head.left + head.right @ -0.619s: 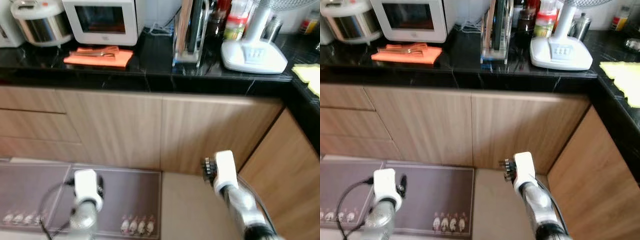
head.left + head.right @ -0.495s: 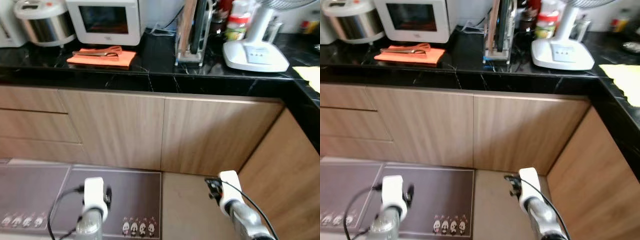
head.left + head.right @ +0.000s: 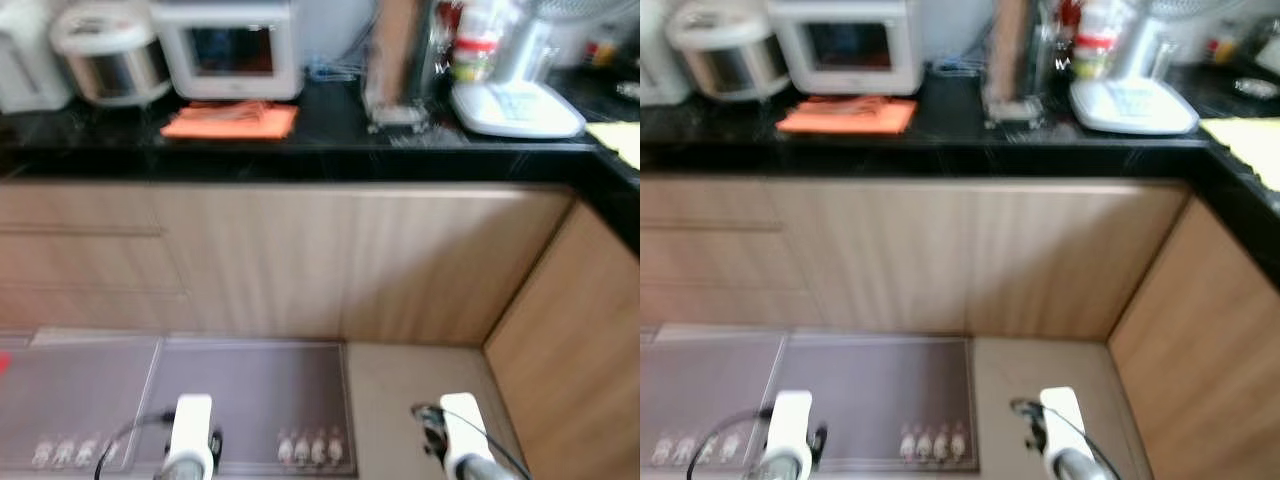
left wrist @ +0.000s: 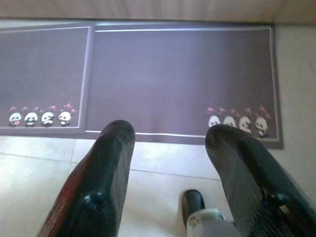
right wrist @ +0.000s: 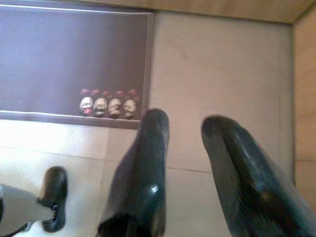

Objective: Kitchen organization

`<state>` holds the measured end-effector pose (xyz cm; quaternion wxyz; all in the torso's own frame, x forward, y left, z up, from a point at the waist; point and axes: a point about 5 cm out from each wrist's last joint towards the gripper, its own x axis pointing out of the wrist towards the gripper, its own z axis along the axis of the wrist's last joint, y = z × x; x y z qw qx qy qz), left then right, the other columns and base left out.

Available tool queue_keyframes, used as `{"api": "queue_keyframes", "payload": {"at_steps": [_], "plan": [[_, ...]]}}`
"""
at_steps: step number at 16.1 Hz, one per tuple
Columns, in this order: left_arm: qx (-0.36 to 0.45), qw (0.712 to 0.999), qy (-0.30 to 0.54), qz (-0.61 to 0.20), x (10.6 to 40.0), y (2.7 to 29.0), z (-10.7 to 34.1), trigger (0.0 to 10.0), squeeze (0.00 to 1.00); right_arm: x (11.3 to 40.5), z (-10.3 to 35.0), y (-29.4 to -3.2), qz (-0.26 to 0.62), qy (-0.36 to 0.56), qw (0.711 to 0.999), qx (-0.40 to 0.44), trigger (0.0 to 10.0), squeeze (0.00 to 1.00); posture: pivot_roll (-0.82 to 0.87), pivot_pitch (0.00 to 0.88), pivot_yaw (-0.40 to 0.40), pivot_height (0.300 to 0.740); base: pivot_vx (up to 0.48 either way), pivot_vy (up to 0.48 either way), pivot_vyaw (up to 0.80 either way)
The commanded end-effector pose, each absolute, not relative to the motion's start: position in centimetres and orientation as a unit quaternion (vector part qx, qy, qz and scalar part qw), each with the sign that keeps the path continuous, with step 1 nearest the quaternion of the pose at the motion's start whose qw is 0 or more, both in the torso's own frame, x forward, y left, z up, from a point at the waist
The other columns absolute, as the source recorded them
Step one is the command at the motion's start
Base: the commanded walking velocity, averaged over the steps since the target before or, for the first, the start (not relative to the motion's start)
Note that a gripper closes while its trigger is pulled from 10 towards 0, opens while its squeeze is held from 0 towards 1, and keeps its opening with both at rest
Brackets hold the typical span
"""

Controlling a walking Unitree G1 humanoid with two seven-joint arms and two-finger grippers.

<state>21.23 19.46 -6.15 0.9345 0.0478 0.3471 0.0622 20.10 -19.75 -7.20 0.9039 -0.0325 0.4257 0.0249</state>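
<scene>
A black counter point(image 3: 300, 158) runs across the far side above wooden cabinet doors point(image 3: 350, 260). On it lie an orange cloth point(image 3: 230, 120) with metal utensils on top, a white microwave point(image 3: 228, 48), a rice cooker point(image 3: 110, 62), a rack of cutting boards point(image 3: 398, 60) and a white fan base point(image 3: 515, 105). Both arms hang low in front of me. My left gripper point(image 4: 168, 136) is open and empty above a dark floor mat point(image 4: 163, 74). My right gripper point(image 5: 185, 123) is open and empty above beige floor tiles point(image 5: 217, 64). The picture is blurred.
The counter turns a corner at the right, where a yellow cloth point(image 3: 622, 140) lies and a cabinet side point(image 3: 570, 330) juts toward me. Bottles point(image 3: 478, 40) stand behind the fan base. The mat with panda prints point(image 3: 250, 400) covers the floor by the cabinets.
Both arms have dropped lower and hang near the bottom of the eye views. The whole picture has shifted and blurred, so the camera has moved. Nothing on the counter has moved.
</scene>
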Motion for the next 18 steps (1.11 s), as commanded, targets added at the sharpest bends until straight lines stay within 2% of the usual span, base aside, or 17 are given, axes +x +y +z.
{"api": "queue_keyframes", "payload": {"at_steps": [1,8,14,18], "plan": [[0.051,0.925,0.368,0.072,20.4,20.0,-6.7,10.0,0.0,20.3,-7.2,-19.2,0.028,0.425,0.904,-0.03,10.0,0.0,-0.09,0.0,0.005,0.74,0.0,0.375,0.0],[0.049,0.923,0.375,0.074,20.0,19.7,-7.0,10.0,0.0,19.2,-7.8,-19.3,0.015,0.44,0.898,-0.02,10.0,0.0,-0.07,0.0,0.001,0.74,0.0,0.374,0.0],[0.045,0.921,0.38,0.075,19.8,19.6,-7.1,10.0,0.0,18.3,-8.0,-21.0,0.0,0.455,0.89,-0.02,10.0,0.0,-0.07,0.0,0.002,0.74,0.0,0.374,0.0],[0.044,0.92,0.382,0.075,19.6,19.4,-7.2,10.0,0.0,17.9,-8.1,-21.2,-0.004,0.458,0.889,-0.016,10.0,0.0,-0.07,0.0,0.003,0.74,0.0,0.372,0.0]]}}
